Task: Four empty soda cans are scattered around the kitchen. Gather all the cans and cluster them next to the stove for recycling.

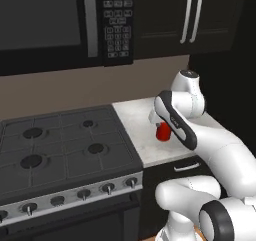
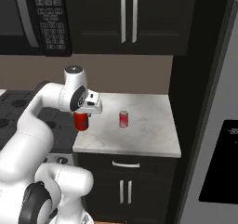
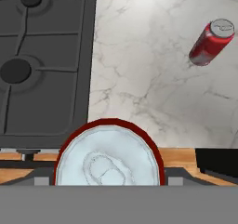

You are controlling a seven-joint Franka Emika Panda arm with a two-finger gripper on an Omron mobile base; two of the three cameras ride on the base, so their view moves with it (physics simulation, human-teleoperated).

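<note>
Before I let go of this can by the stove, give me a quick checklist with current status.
1. Can in grip: red can sits under the gripper, top close to the hand camera; ok.
2. Can over the marble counter, not the stove: ok, near the stove's edge.
3. Can bottom resting on the counter: cannot tell.
4. Can upright: ok.
5. Second red can standing apart, out of the way: ok.
6. Cluster complete: not ok, two cans here.
</note>
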